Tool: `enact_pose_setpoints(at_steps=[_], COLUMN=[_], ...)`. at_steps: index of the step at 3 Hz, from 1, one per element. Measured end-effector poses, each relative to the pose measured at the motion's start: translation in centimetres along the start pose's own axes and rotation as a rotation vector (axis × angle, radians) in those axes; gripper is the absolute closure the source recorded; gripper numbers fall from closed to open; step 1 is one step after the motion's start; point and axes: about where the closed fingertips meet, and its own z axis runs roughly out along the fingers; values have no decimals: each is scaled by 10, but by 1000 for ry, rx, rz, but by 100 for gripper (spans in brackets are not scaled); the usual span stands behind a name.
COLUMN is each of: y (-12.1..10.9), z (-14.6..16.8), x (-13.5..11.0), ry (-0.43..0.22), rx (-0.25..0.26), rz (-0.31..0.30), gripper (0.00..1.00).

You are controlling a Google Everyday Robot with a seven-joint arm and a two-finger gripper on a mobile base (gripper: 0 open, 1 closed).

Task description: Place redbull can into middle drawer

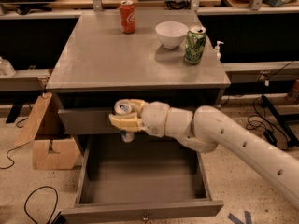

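My gripper (125,115) is shut on the redbull can (124,108), a slim silver-and-blue can whose silver top shows between the cream fingers (124,122). It holds the can upright in front of the upper grey drawer (84,121), above the back of the open middle drawer (140,209). The white arm reaches in from the lower right. The middle drawer is pulled out wide and its tray shows nothing inside.
On the grey cabinet top (103,59) stand a red cola can (127,16), a white bowl (171,33) and a green can (195,45). A cardboard box (46,139) sits on the floor at the left. Cables lie on the floor.
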Motion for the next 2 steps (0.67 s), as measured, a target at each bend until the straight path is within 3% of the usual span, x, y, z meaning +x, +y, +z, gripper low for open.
enact_pose_setpoints(at_steps=[1,2], y=[8,9], z=[3,18], x=[69,148], ry=[8,41], rx=[-95,-245], rz=[23,44], gripper=[100,100])
